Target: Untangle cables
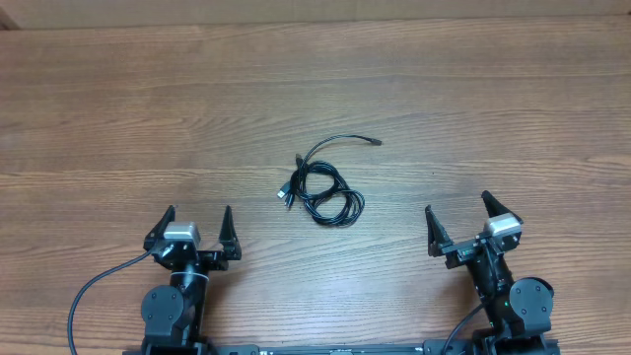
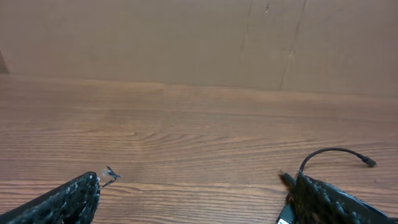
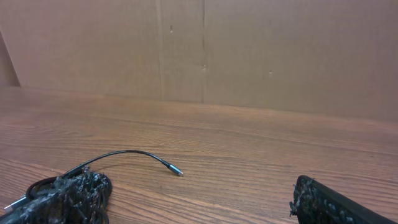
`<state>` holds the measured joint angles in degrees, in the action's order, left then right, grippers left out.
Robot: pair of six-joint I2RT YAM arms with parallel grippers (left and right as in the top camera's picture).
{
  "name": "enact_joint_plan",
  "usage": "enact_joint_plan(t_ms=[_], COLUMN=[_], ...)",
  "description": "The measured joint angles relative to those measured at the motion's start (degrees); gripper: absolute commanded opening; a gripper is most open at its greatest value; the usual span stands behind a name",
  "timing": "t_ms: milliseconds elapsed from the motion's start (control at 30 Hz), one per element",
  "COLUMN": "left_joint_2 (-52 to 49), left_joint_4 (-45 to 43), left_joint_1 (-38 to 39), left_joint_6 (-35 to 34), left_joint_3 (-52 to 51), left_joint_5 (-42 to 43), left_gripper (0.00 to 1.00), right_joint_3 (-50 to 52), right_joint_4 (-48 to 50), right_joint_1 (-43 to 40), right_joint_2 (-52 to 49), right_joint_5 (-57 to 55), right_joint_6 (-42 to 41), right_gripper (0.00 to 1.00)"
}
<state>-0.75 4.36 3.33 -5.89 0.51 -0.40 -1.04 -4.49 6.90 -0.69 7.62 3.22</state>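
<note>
The cables are thin black cords lying in a loose tangled coil at the middle of the wooden table. One strand arcs up and right to a small plug, and plug ends stick out at the coil's left. My left gripper is open and empty, below and left of the coil. My right gripper is open and empty, below and right of it. The left wrist view shows one cable beyond my right finger. The right wrist view shows the arcing cable and its plug.
The wooden table runs to a brown cardboard wall at the back. The arms' thicker black wires hang near the front edge by the bases.
</note>
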Motion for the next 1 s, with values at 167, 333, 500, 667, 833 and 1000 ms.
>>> enact_joint_plan(t_ms=[167,333,500,667,833,1000], left_joint_2=[0.00,0.00,0.07,0.09,0.04,-1.64], left_joint_4=[0.02,5.11,22.23,31.61,38.86,45.13], left_joint_1=[0.00,0.00,0.00,0.00,0.00,0.00], left_joint_6=[-0.09,-0.09,-0.09,0.11,0.13,0.13], left_joint_3=[0.00,2.16,9.49,15.76,20.94,27.12], left_joint_5=[1.07,3.43,4.90,4.98,5.33,5.60], left_gripper=[1.00,0.99,1.00,1.00,1.00,1.00], right_joint_3=[0.00,0.00,0.00,0.00,0.00,0.00], right_joint_4=[0.00,0.04,0.02,0.02,0.02,0.00], right_joint_1=[0.00,0.00,0.02,0.02,0.00,0.00], right_joint_2=[0.00,0.00,0.00,0.00,0.00,0.00], right_joint_5=[0.02,-0.02,-0.02,-0.02,0.00,0.00], right_joint_6=[0.02,0.00,0.00,0.00,0.00,0.00], right_gripper=[1.00,1.00,1.00,1.00,1.00,1.00])
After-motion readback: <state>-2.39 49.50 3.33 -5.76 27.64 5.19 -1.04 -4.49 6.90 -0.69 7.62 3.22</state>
